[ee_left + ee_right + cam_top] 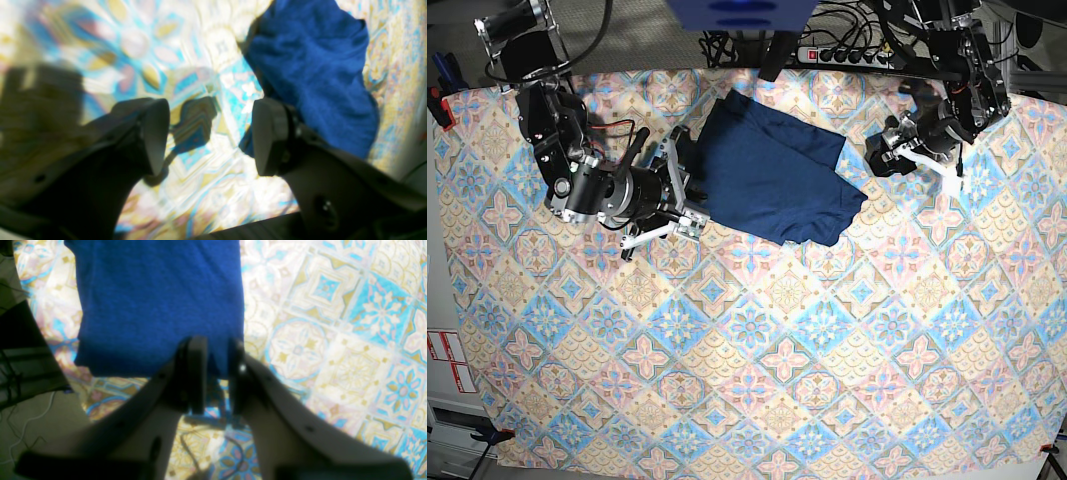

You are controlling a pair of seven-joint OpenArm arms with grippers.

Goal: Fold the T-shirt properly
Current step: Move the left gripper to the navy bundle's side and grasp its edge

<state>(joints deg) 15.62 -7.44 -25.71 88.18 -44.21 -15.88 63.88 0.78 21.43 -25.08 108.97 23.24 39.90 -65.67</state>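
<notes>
- The right pincer is on the left side of the base view. Its jaws are close together, empty above the edge of the T-shirt.
- The dark blue T-shirt lies folded on the patterned tablecloth that covers the counter, near the far edge.
- The left pincer is just beside the shirt. Its jaws are spread wide and hold nothing.

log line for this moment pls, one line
left gripper: open, empty, beside shirt | right gripper: nearly closed, empty, above edge of dark navy-blue knit T-shirt | shirt: partly folded on patterned tablecloth
</notes>
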